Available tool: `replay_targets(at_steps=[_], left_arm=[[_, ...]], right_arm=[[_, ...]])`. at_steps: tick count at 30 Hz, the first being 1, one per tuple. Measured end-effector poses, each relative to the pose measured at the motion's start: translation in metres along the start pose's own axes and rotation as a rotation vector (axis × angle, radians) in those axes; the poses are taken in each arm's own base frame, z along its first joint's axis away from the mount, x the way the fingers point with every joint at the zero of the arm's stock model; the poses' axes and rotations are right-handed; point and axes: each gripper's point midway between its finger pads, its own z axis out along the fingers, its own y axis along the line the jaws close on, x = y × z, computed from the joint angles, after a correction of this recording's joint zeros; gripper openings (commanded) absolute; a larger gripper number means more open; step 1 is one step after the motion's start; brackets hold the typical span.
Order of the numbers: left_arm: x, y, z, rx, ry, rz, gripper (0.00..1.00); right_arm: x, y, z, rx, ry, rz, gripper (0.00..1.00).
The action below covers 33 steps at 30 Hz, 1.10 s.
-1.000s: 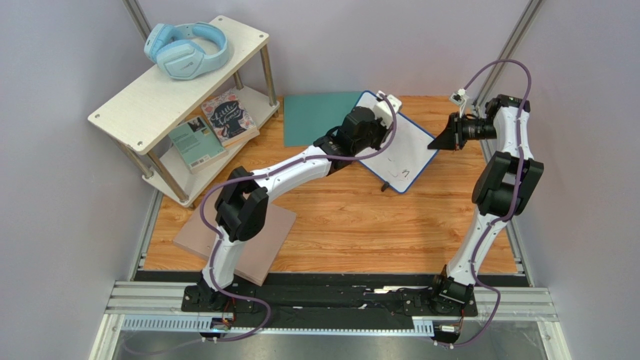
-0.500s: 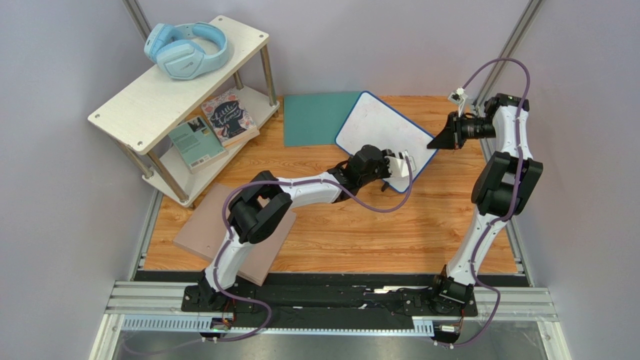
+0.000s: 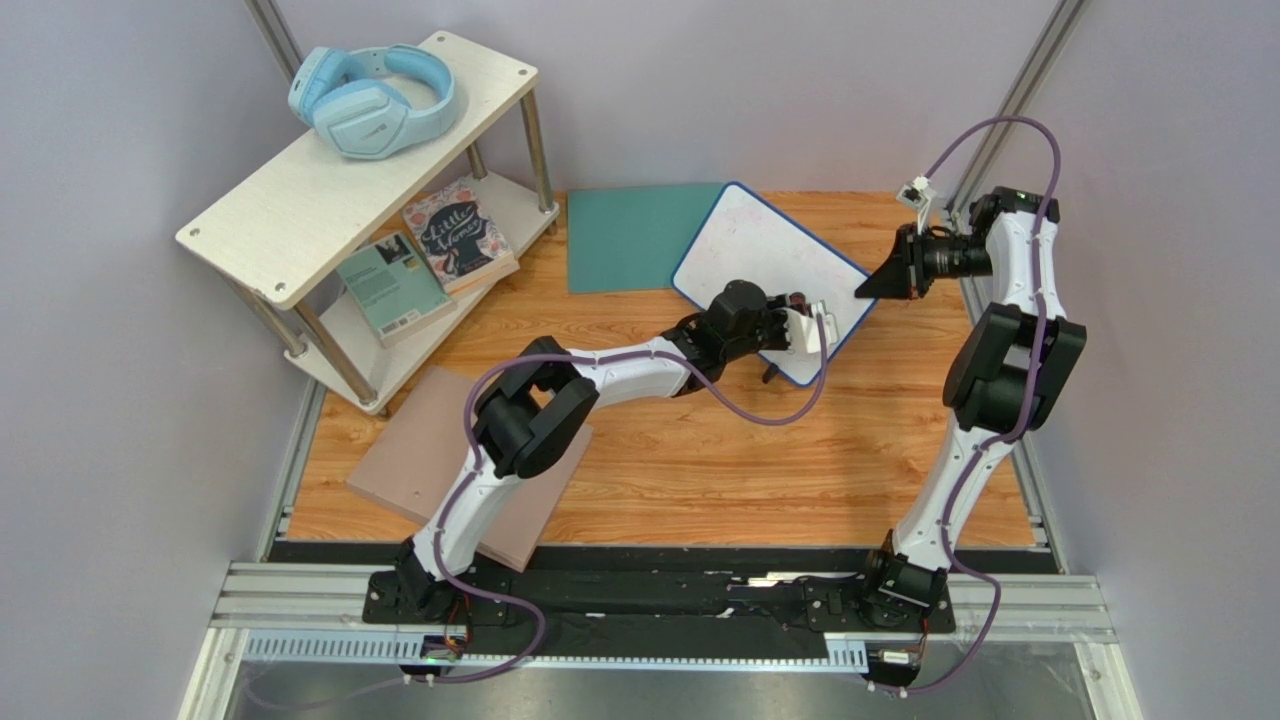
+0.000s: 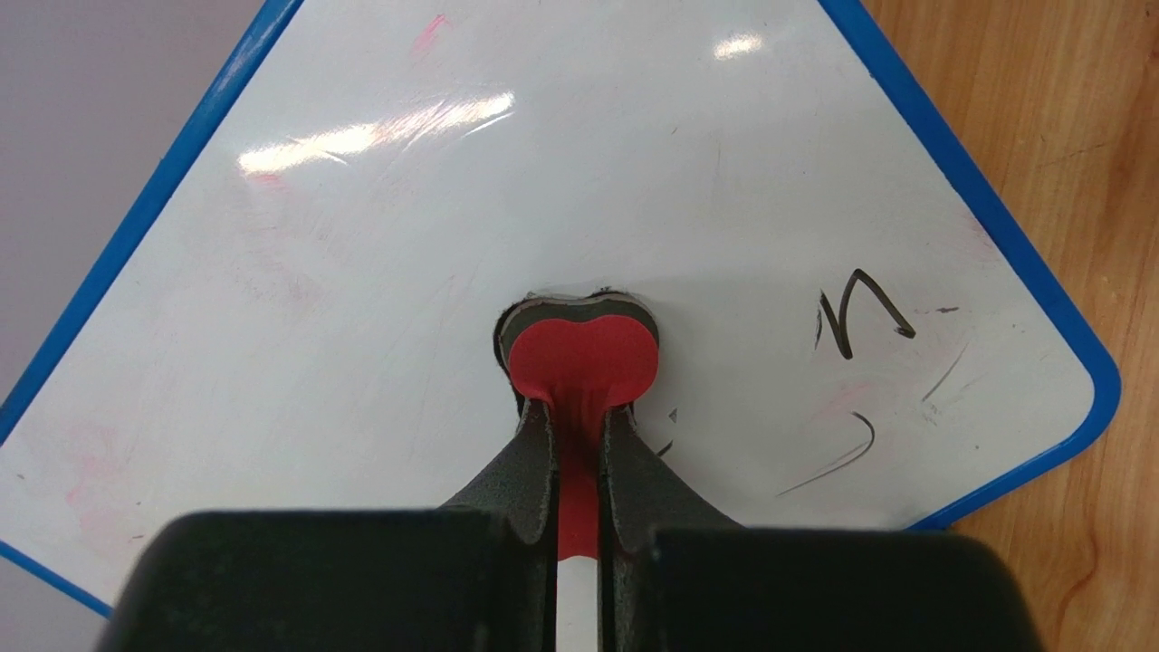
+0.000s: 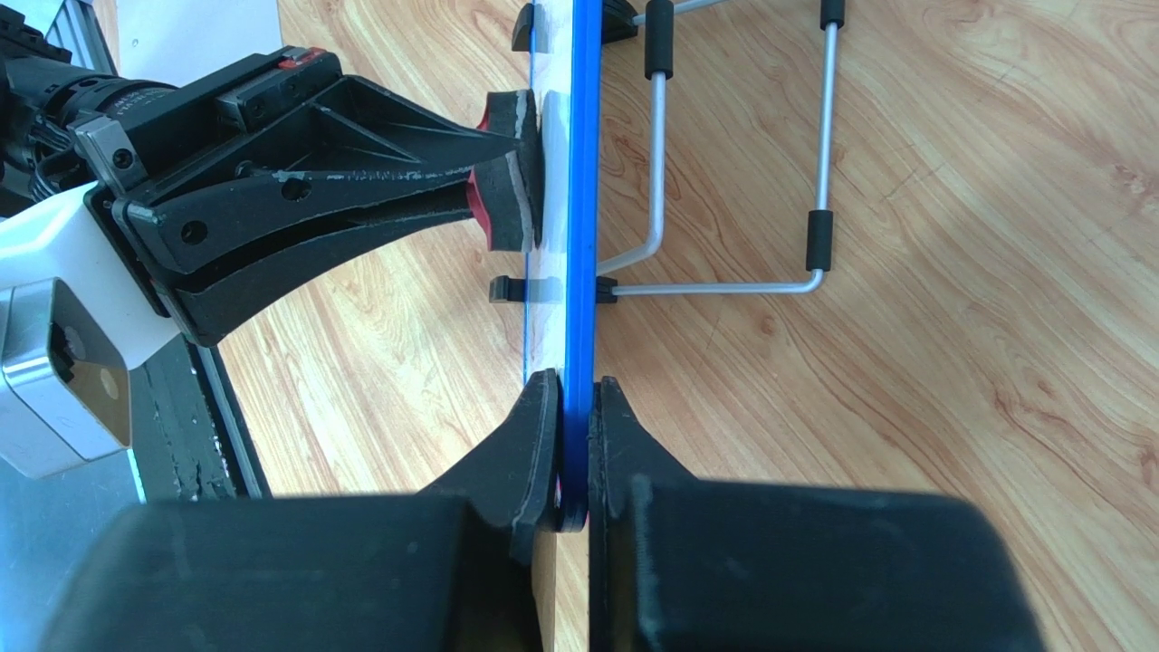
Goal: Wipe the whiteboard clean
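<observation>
The whiteboard (image 3: 751, 240), white with a blue frame, stands tilted on its wire stand (image 5: 735, 204) at the back of the wooden table. My right gripper (image 3: 867, 288) is shut on its blue edge (image 5: 585, 204), with one finger on each side of the frame. My left gripper (image 4: 578, 414) is shut on a red eraser (image 4: 582, 356) with a dark felt pad, which presses flat on the board's lower right part. Dark marks (image 4: 864, 306) sit to the right of the eraser, near the board's corner. A thinner stroke (image 4: 830, 462) lies below them. Faint pink smears cover the remaining white surface.
A teal mat (image 3: 631, 233) lies left of the whiteboard. A pinkish-tan board (image 3: 406, 450) lies at the front left, under the left arm. A white two-tier shelf (image 3: 346, 165) at the back left carries blue headphones (image 3: 371, 98) and books (image 3: 436, 248).
My left gripper swept the eraser from the board's upper part down to its lower right part, then shifted slightly. The right gripper held the board's edge without moving.
</observation>
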Motion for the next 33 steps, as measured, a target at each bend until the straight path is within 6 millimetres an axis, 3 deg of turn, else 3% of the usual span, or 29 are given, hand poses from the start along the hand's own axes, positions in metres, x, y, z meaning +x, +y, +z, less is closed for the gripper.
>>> replay_targets(at_steps=[5, 15, 21, 33], left_arm=[[-0.006, -0.011, 0.001, 0.050, -0.053, -0.018, 0.00], [-0.016, -0.063, -0.004, 0.228, -0.135, -0.027, 0.00], [-0.016, -0.084, -0.008, 0.324, -0.121, 0.005, 0.00], [-0.025, -0.050, 0.012, 0.196, -0.048, -0.020, 0.00]], right_arm=[[0.000, 0.000, 0.000, 0.000, 0.000, 0.000, 0.00], [-0.001, 0.001, 0.000, 0.000, 0.002, -0.002, 0.00], [-0.001, 0.001, 0.000, 0.000, 0.002, -0.002, 0.00], [-0.002, -0.001, 0.000, 0.006, 0.000, -0.011, 0.00]])
